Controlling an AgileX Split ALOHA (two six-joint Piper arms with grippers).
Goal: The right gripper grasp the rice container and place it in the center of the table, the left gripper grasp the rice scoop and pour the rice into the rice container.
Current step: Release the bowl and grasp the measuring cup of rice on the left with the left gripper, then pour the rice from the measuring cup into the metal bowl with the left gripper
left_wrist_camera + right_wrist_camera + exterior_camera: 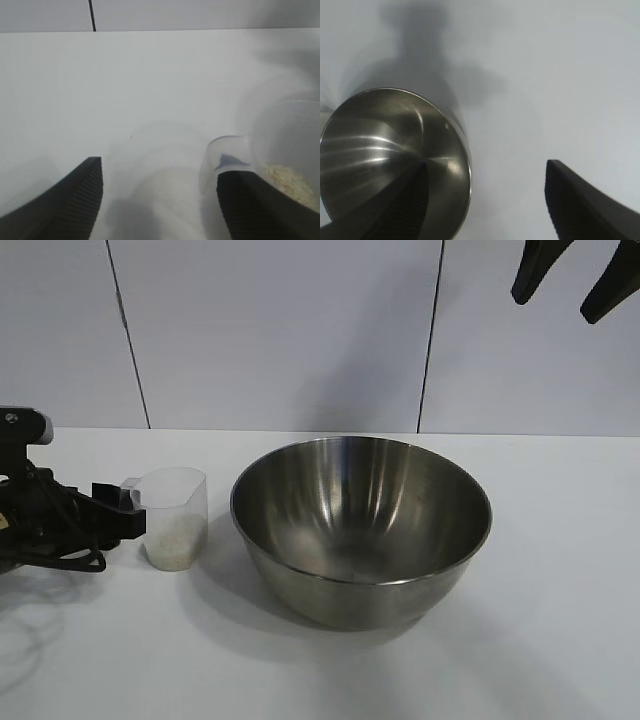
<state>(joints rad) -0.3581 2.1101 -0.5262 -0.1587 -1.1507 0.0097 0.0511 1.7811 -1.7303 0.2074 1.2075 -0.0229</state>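
The rice container (360, 525), a wide shiny steel bowl, stands near the middle of the white table (560, 640). The rice scoop (175, 515), a clear plastic cup with white rice (172, 542) in its bottom, stands upright just left of it. My left gripper (120, 510) is low at the table's left, open, with its fingertips at the scoop's handle tab (226, 152); one finger (247, 205) lies against the tab and the other is well apart. My right gripper (555, 302) is open and empty, high above the bowl's right side. The right wrist view shows the bowl (380, 145) below it.
A grey panelled wall (280, 330) closes the back of the table. A black cable loops along the left gripper, above the tabletop. Bare tabletop lies in front of and to the right of the bowl.
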